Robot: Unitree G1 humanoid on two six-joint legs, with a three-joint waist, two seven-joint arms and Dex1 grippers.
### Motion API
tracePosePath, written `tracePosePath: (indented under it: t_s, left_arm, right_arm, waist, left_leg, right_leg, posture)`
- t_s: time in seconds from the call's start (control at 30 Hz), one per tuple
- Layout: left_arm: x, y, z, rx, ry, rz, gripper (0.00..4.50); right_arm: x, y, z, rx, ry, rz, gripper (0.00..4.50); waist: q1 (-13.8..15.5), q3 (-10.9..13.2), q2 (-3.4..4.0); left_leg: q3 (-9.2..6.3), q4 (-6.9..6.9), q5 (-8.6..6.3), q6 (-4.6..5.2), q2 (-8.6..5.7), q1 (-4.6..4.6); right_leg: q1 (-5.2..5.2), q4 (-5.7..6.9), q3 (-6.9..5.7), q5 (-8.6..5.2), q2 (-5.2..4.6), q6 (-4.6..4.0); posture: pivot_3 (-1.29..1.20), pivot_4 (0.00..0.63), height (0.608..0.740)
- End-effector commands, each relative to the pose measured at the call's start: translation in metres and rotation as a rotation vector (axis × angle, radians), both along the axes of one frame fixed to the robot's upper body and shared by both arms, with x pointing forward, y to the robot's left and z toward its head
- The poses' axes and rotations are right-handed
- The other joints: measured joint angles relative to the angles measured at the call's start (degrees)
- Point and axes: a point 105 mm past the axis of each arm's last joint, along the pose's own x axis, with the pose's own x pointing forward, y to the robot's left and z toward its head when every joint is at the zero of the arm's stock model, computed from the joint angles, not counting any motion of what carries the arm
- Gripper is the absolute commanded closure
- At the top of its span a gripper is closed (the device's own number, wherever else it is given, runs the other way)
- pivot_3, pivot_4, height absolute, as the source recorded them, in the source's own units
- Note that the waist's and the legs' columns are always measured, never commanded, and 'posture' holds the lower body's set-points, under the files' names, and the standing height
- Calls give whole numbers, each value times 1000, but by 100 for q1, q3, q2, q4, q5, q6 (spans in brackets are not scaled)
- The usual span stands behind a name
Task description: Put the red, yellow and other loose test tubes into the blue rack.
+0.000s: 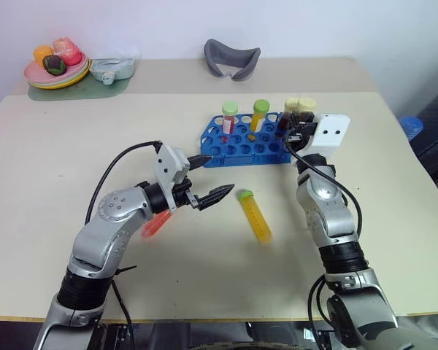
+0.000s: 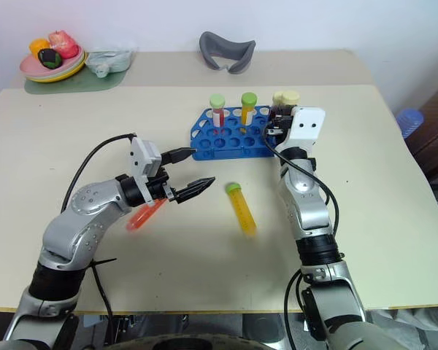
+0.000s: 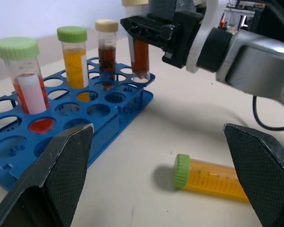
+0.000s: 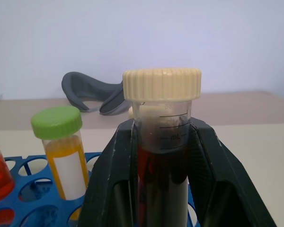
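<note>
The blue rack [image 1: 241, 146] stands at mid-table. Upright in it are a red tube with a green cap [image 1: 228, 117], a yellow tube with a green cap [image 1: 259, 113] and a dark tube with a cream cap [image 3: 106, 47]. My right gripper [image 3: 154, 30] is shut on another dark red tube with a cream cap [image 4: 163, 156], held upright with its tip at a hole at the rack's right end. A loose yellow tube [image 1: 254, 215] lies in front of the rack. A loose red tube [image 1: 155, 222] lies partly under my left arm. My left gripper [image 1: 220, 173] hangs open and empty just left of the yellow tube.
A pink plate [image 1: 40, 75] of toy fruit on a green mat [image 1: 95, 90] sits at the back left corner, with a clear bag [image 1: 115, 68] beside it. A grey curved object [image 1: 231, 58] lies at the back edge. A black cable [image 1: 120, 160] loops over my left arm.
</note>
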Motion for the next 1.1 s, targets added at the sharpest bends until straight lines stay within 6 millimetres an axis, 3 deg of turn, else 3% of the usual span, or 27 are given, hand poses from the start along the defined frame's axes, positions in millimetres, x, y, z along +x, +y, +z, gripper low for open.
tracePosePath:
  t_s: [0.03, 0.2, 0.43, 0.57, 0.67, 0.73, 0.87, 0.97, 1.1]
  left_arm:
    - [-2, 2, 12, -13, -43, -1, 0]
    - [-2, 4, 6, -13, -32, -1, 0]
    - [-5, 5, 0, -14, -28, -1, 0]
    - [-6, 9, -2, -12, -30, 13, 0]
    - [-4, 17, -6, 2, -27, 39, 0]
    - [-3, 21, -10, 23, -22, 41, 0]
    - [2, 23, -14, 50, -21, 27, 0]
    - [7, 23, -15, 57, -24, 10, 0]
    - [10, 21, -16, 64, -24, -8, 0]
  right_arm:
    - [1, -4, 12, 9, -56, -6, 3713]
    - [4, 0, 15, 26, -69, 22, 3713]
    - [-6, -4, 33, -8, -114, -7, 332]
    - [-29, -21, 51, -89, -107, -12, 332]
    - [-64, -23, 59, -223, -11, 167, 332]
    - [-94, -10, 45, -315, 181, 392, 332]
    - [-135, 9, 19, -479, 448, 592, 332]
    - [-144, 25, -2, -454, 624, 653, 332]
    - [-133, 46, -26, -406, 816, 652, 332]
  waist:
    - [0, 0, 0]
    - [-8, 0, 1]
    - [-9, 0, 1]
    - [24, 0, 2]
    - [75, 0, 6]
    - [70, -3, 14]
    - [-13, -7, 18]
    - [-34, -6, 15]
    - [-44, -8, 11]
  left_leg:
    - [0, 0, 0, 0, 0, 0]
    - [0, 0, 2, -3, 0, 2]
    - [0, 0, 3, -5, 0, 3]
    - [0, 0, 3, -5, 0, 2]
    - [-1, 0, 2, -4, -5, -4]
    - [-3, 1, -1, 1, -5, -4]
    - [-4, -1, -4, 7, 0, 18]
    - [-4, -5, -7, 12, 0, 77]
    - [-3, -2, -7, 13, -2, 87]
  right_leg:
    - [0, 0, 0, 0, 0, 0]
    - [0, 4, 0, 0, 0, 0]
    - [-1, 7, 0, 0, -1, 0]
    - [-1, 6, 0, 0, -2, 0]
    - [0, 1, -1, 0, -7, 0]
    - [4, -5, -2, 0, -7, 1]
    - [21, -1, 1, 0, 4, -1]
    - [79, -7, 3, -1, 7, -3]
    - [92, -9, 5, -1, 6, -4]
  posture:
    - [0, 150, 740]
    - [0, 150, 740]
    - [0, 150, 740]
    - [0, 150, 740]
    - [0, 150, 740]
    - [0, 150, 740]
    - [0, 150, 740]
    - [0, 150, 740]
    - [0, 150, 740]
